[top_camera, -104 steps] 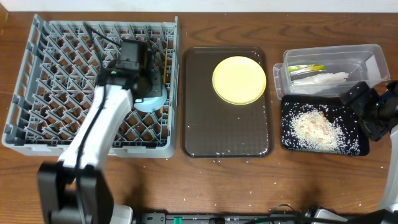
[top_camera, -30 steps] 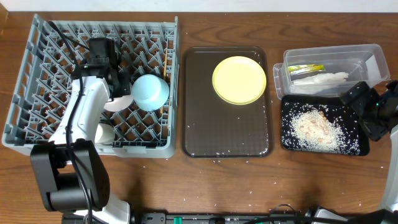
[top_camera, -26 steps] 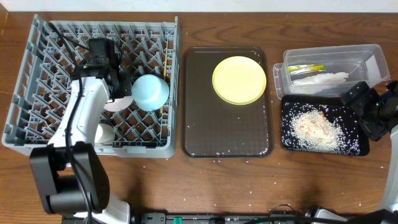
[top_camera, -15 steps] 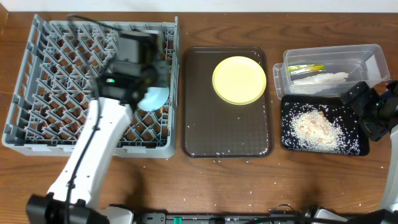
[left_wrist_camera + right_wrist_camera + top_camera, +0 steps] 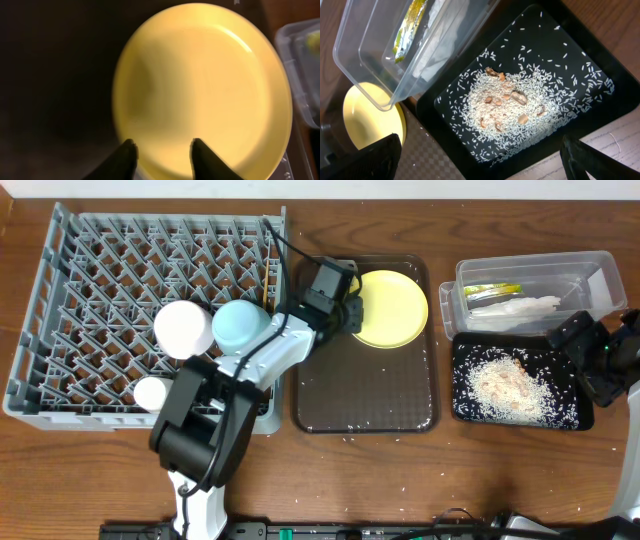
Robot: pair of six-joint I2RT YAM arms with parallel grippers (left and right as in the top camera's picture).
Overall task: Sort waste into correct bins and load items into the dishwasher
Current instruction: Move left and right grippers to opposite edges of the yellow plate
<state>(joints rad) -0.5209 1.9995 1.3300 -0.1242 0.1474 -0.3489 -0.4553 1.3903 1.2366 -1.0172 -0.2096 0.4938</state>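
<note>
"Hovering where, the left tool (image 5: 162, 160)?"
"Over the round yellow plate (image 5: 200, 85) on the dark brown serving tray (image 5: 365, 395), fingers parted, gripping nothing; rim contact unclear. Right tool (image 5: 480, 162) spread wide above the shallow black rectangular tray (image 5: 580, 65), fingertips cut off."

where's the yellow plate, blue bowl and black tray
yellow plate (image 5: 393, 308), overhead view, centre of its face
blue bowl (image 5: 240, 327), overhead view, its middle
black tray (image 5: 458, 406), overhead view, bare left rim

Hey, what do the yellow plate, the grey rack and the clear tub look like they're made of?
The yellow plate: smooth and glossy with a soft sheen, likely plastic or melamine, possibly glazed ceramic. The grey rack: matte moulded plastic with thin lattice pegs. The clear tub: transparent plastic; its contents show through the walls.
</note>
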